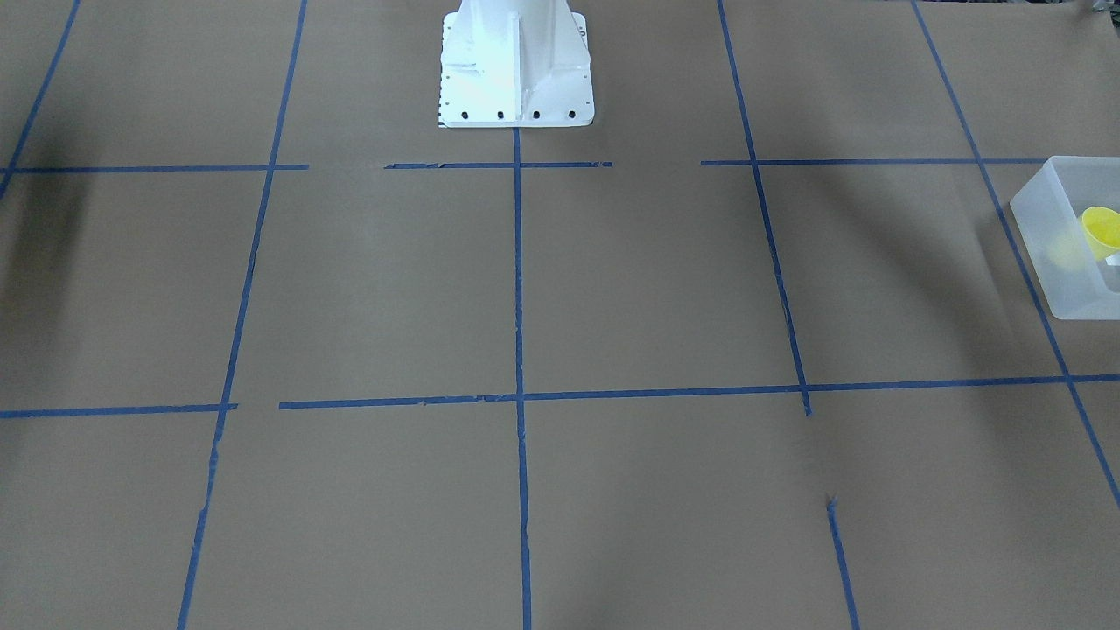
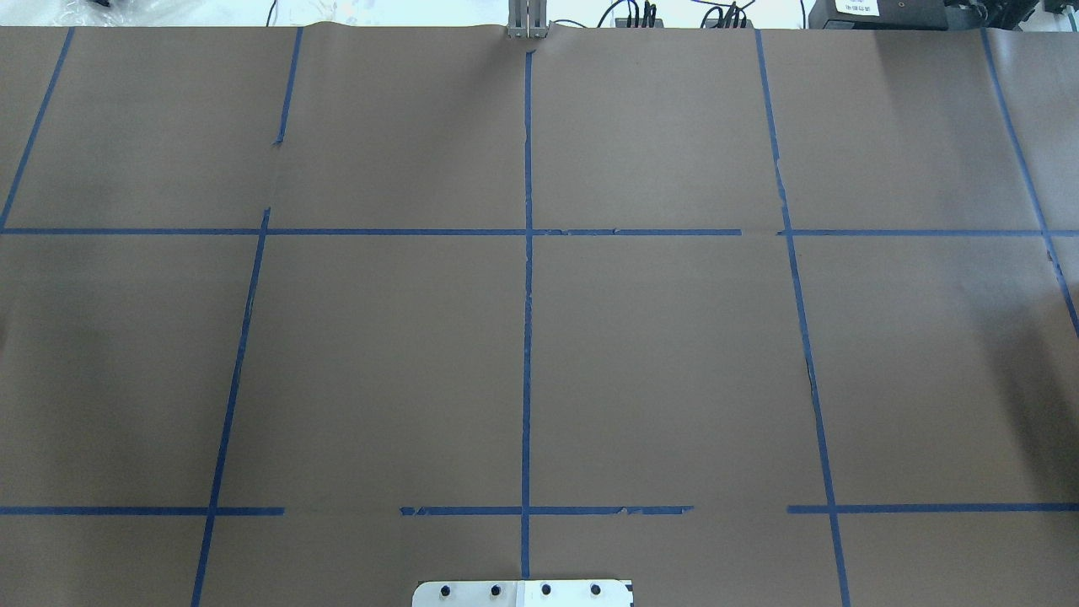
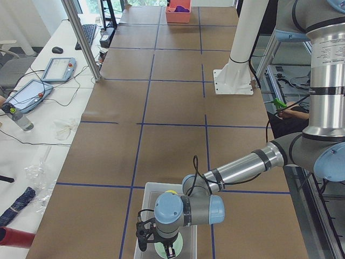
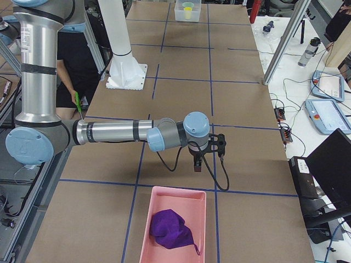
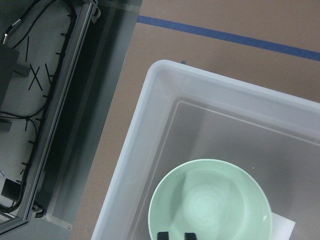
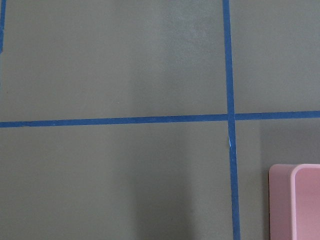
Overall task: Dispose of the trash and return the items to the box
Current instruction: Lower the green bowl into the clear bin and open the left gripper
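The left arm (image 3: 242, 167) is stretched low across the table (image 1: 612, 289) in the exterior left view, from 3 o'clock toward 7 o'clock. Its wrist is bent so that the left gripper (image 5: 176, 235) is pointed straight down over the box (image 5: 145, 150). Its fingertips (image 5: 163, 235) are seen narrowly parted at 6 o'clock of the wrist view, and nothing is gripped between them. A pale green bowl (image 5: 210, 200) is laid on the box floor beneath. The yellow cup (image 1: 1101, 229) is found inside the box, at the 3 o'clock edge of the front-facing view.

The right arm (image 4: 115, 131) is held nearly level with its wrist turned down. The right gripper (image 4: 196, 166) is hung over the table, just at 12 o'clock of a pink bin (image 4: 181, 190) in which a purple cloth (image 4: 170, 229) is held. How far that gripper is parted cannot be told.
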